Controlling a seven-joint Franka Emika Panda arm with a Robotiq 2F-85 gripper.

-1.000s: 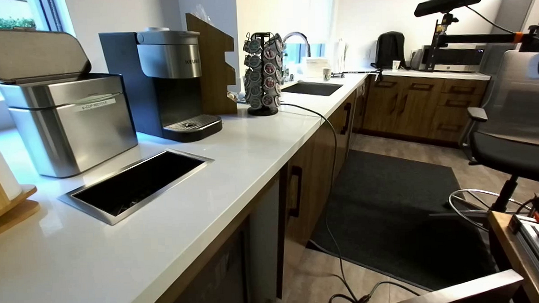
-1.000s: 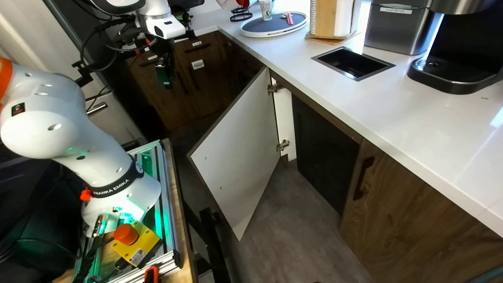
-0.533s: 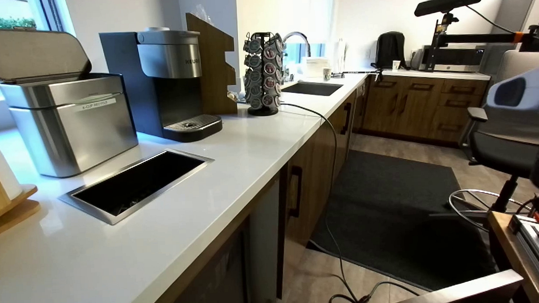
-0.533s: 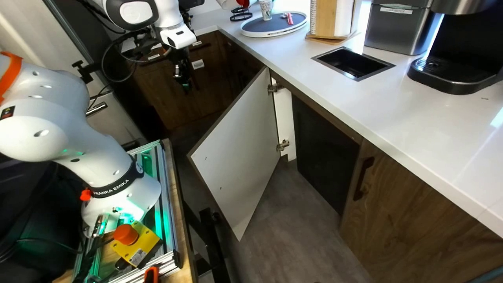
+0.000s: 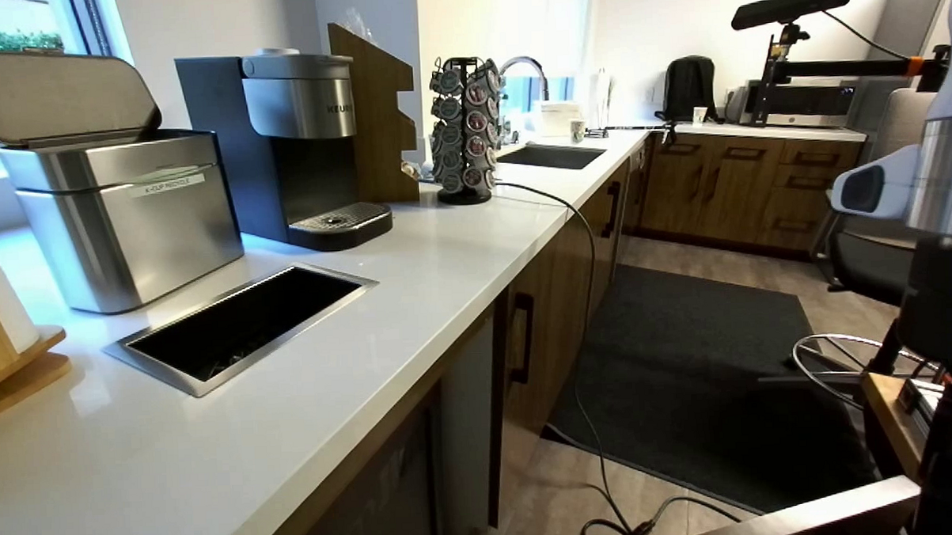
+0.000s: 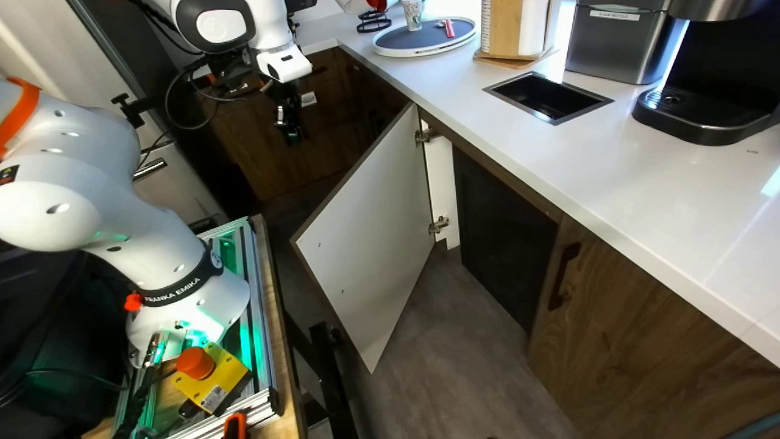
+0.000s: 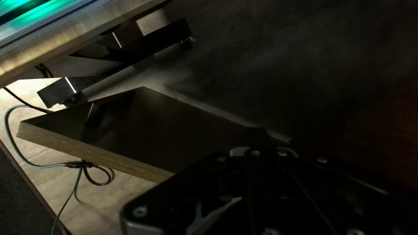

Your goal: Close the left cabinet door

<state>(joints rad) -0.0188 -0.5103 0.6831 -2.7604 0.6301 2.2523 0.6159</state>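
Observation:
The left cabinet door (image 6: 372, 238) stands swung wide away from its cabinet, its white inner face showing in an exterior view. Only the door's top edge (image 5: 817, 513) shows at the bottom right of an exterior view. Seen from the wrist, the brown outer face of the door (image 7: 156, 127) lies dark below the gripper, with its bar handle (image 7: 93, 115) near the far end. My gripper (image 6: 292, 135) hangs on the outer side of the door, pointing down, and appears apart from it. Its fingertips (image 7: 256, 132) are together with nothing seen between them.
The white countertop (image 6: 524, 164) runs above the cabinet, with a black recessed bin opening (image 6: 548, 97). The robot's wooden-edged stand (image 6: 268, 292) sits close to the door's free edge. Dark drawers and cabinets (image 6: 274, 146) stand behind the gripper. A cable (image 7: 78, 166) lies on the floor.
My arm has moved right in an exterior view, bringing the gripper closer to the door's top edge, and come in at the right in an exterior view. The jaws have shut. The door has not moved.

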